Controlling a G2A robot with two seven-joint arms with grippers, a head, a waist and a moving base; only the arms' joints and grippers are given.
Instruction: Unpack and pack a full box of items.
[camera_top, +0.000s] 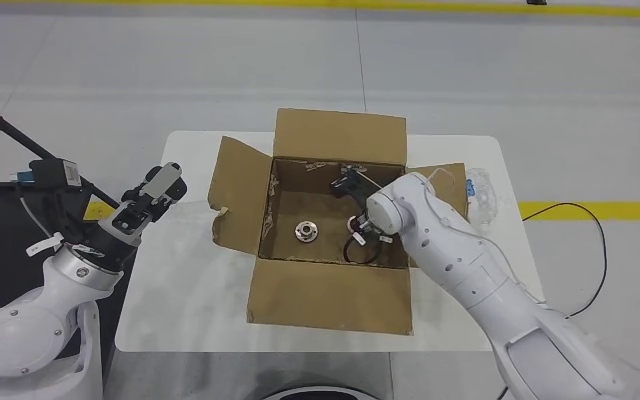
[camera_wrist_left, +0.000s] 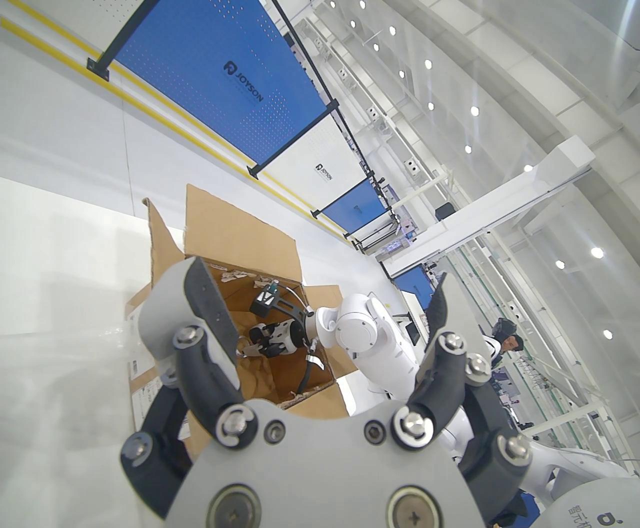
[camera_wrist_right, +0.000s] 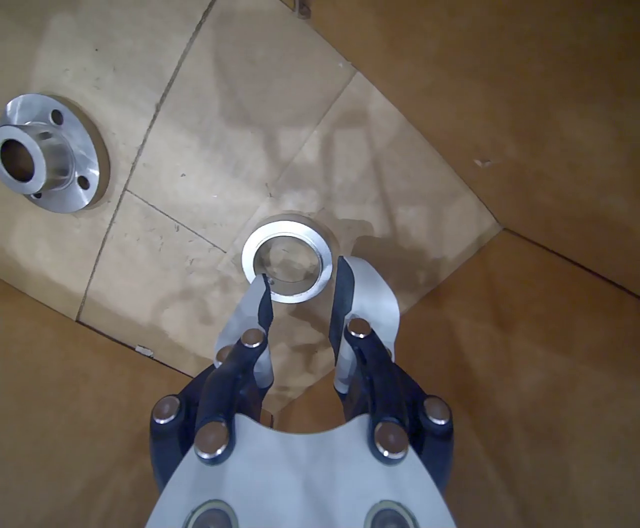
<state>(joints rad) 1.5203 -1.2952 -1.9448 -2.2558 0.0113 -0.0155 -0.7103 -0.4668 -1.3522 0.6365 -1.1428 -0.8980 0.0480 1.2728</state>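
A smooth, bright metal ring (camera_wrist_right: 287, 265) lies flat on the creased cardboard floor of the open box (camera_top: 330, 295), near a drilled round flange (camera_wrist_right: 50, 155), with the right claw (camera_wrist_right: 302, 285) part-open at its rim and the left claw (camera_wrist_left: 317, 275) spread wide over the white worktop (camera_top: 185, 300).

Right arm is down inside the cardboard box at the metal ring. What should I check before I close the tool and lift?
1. Fingers of the right tool apart: ok.
2. The silver metal ring centred between those fingers: cannot tell; one fingertip overlaps its rim and the other sits just beside it.
3. Ring lying flat on the floor of the brown cardboard box: ok.
4. The silver flanged hub well apart from the ring: ok.
5. The left tool outside the box, open and holding nothing: ok.
6. Box flaps folded outward, leaving the lift path free: ok.
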